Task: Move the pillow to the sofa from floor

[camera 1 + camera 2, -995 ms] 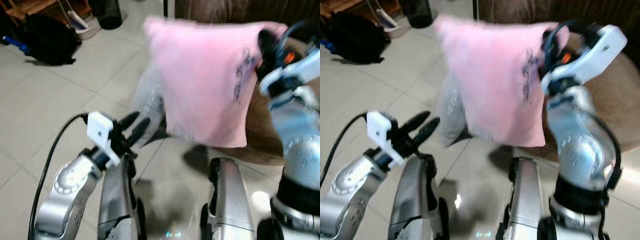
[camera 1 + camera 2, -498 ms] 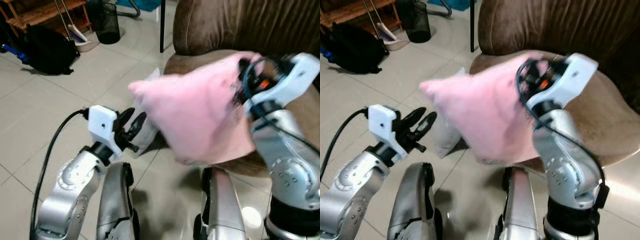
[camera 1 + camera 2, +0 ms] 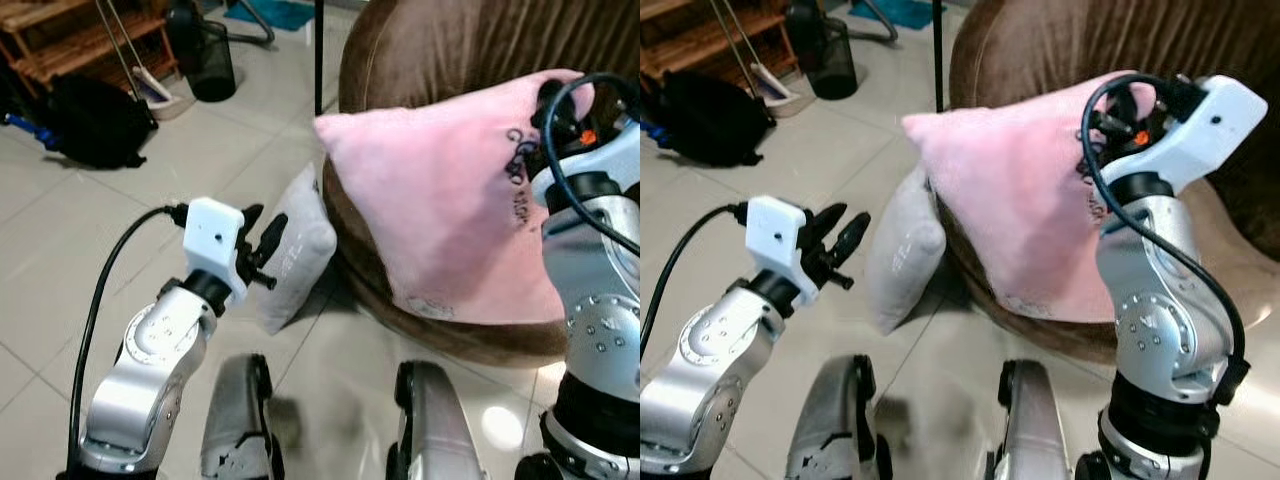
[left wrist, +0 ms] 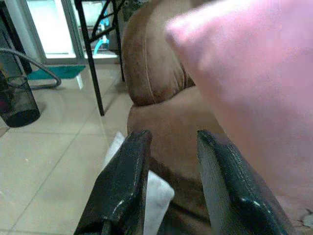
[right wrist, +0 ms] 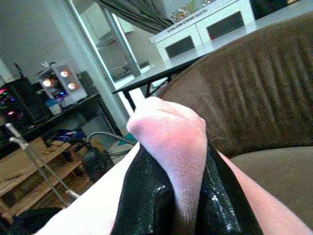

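Over the sofa [image 3: 450,60], right gripper [image 5: 181,196] pinches pink pillow [image 3: 450,210] corner.

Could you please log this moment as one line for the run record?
right gripper: shut on pink pillow | pillow: over brown sofa seat | left gripper: open, idle | grey pillow: on floor

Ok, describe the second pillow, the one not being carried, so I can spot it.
Start at the brown sofa. On the tiled floor, leaning against its rounded front edge, stands a small grey pillow. It is pale grey and unheld, unlike the larger pink pillow pinched in the right gripper above the seat.
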